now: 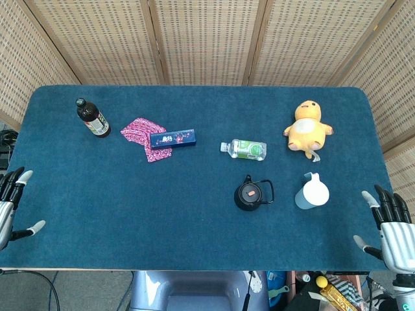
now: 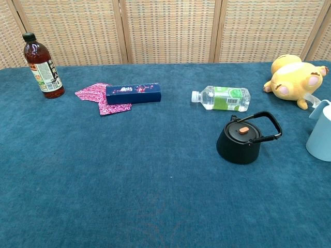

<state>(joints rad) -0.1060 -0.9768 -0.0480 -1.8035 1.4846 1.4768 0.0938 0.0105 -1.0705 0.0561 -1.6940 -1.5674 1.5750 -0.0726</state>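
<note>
My left hand (image 1: pixel 11 206) hovers at the table's near left corner, fingers spread, holding nothing. My right hand (image 1: pixel 391 227) is at the near right corner, also spread and empty; the nearest thing to it is a pale blue jug (image 1: pixel 312 192) (image 2: pixel 320 134). A black kettle (image 1: pixel 249 193) (image 2: pixel 244 140) with an orange knob stands left of the jug. Neither hand shows in the chest view.
On the blue table (image 1: pixel 162 214) are a dark bottle (image 1: pixel 93 118) (image 2: pixel 43 66) upright at far left, a navy box (image 1: pixel 172 138) (image 2: pixel 133 93) lying on a pink cloth (image 1: pixel 143 133) (image 2: pixel 95 95), a water bottle (image 1: pixel 245 149) (image 2: pixel 223 98) lying on its side, and a yellow plush toy (image 1: pixel 307 129) (image 2: pixel 292 78).
</note>
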